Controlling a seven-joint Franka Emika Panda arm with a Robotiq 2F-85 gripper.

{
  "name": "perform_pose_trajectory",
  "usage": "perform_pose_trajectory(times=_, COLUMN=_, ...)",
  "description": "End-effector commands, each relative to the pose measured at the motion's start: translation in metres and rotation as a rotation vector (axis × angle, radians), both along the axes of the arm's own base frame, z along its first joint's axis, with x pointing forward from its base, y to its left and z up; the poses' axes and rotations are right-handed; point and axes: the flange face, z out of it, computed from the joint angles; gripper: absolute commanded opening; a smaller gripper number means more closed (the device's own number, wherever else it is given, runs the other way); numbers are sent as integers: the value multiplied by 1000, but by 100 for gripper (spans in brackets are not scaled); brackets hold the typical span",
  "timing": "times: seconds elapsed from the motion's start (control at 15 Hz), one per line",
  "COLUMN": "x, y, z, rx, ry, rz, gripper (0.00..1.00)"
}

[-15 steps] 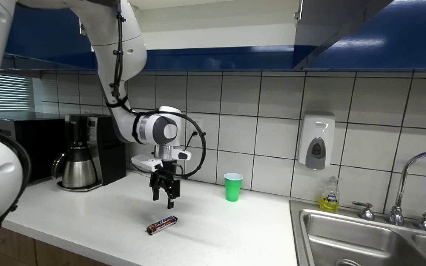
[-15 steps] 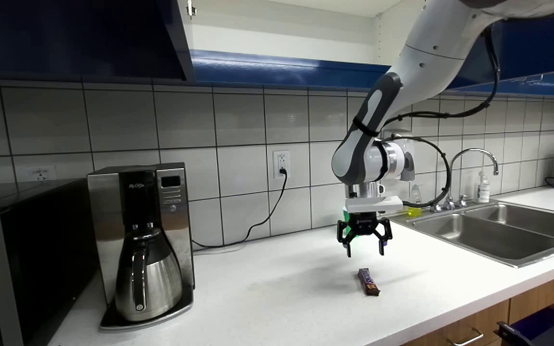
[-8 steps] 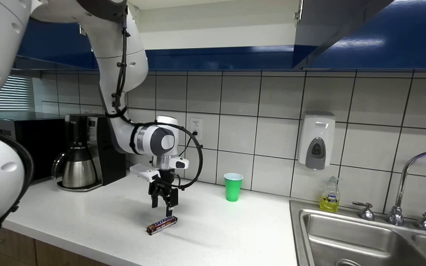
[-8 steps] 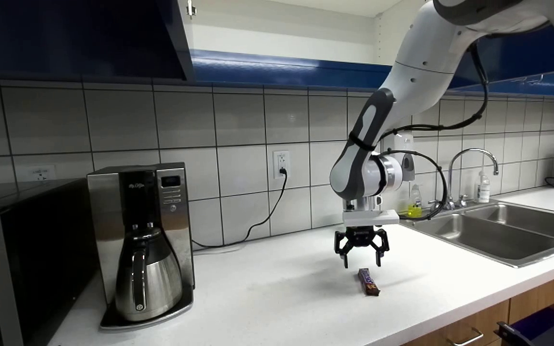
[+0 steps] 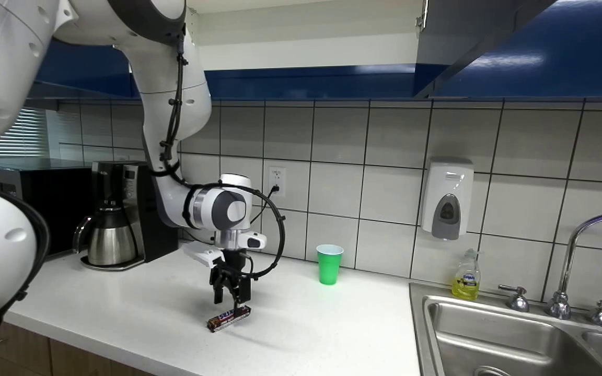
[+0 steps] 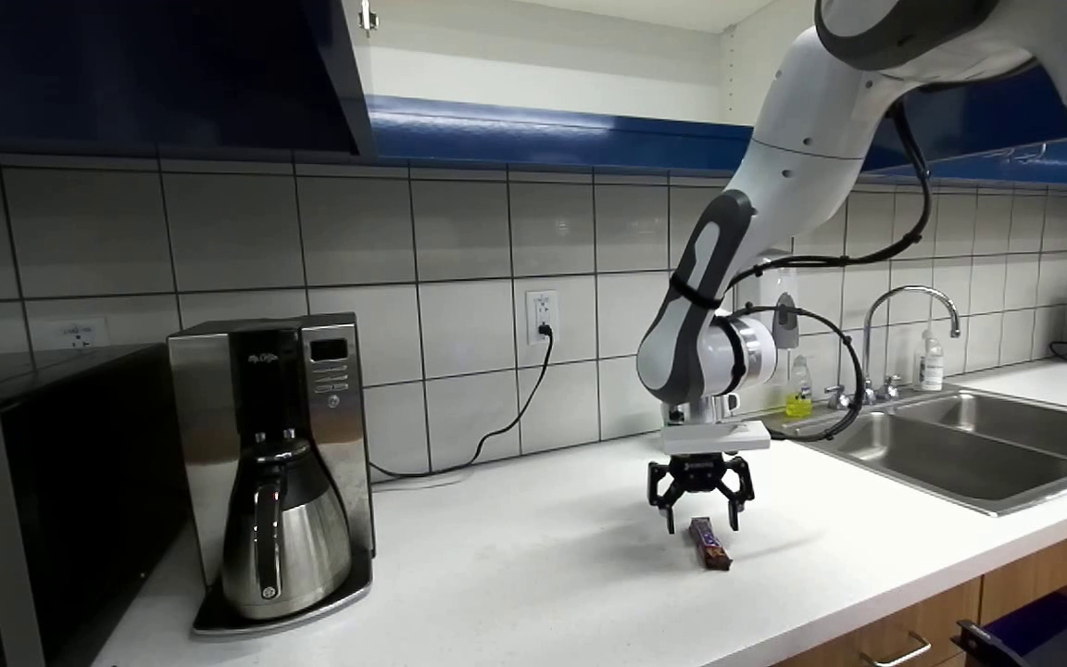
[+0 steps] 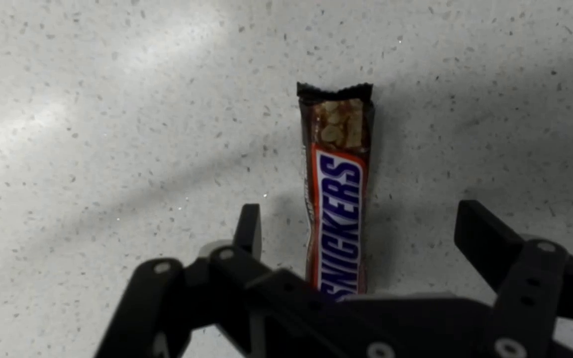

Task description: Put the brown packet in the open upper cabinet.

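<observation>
The brown packet [image 5: 222, 320], a Snickers bar, lies flat on the white counter; it also shows in an exterior view [image 6: 711, 547] and the wrist view [image 7: 338, 199]. My gripper [image 6: 703, 528] points down just above it, open and empty. In the wrist view my gripper [image 7: 359, 214] has one finger on each side of the packet, both apart from it. The gripper body hides the packet's near end there. The open upper cabinet shows its blue lower frame [image 5: 306, 83] and white interior above the counter, and it also shows in an exterior view [image 6: 552, 132].
A green cup [image 5: 329, 266] stands behind the packet near the tiled wall. A coffee maker [image 6: 339, 482] and a microwave [image 6: 80, 500] stand at one end. A sink [image 5: 417, 334] with soap bottle [image 5: 466, 279] is at the other. An open blue door [image 5: 531, 57] hangs beside the cabinet.
My gripper has moved down towards the packet, until its fingertips are close over it and to either side. It has stayed open. The packet has not moved.
</observation>
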Motion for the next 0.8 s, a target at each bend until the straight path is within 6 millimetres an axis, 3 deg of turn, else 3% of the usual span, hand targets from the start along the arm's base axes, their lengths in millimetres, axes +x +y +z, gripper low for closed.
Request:
perform_pose_trajectory(times=0.0, x=2, y=-2, z=-5, rx=-13, ry=-8, rz=-38, gripper=100)
perform_pose_trajectory(times=0.73, x=0, y=3, z=-16, rx=-30, ry=3, rz=-53, gripper=100)
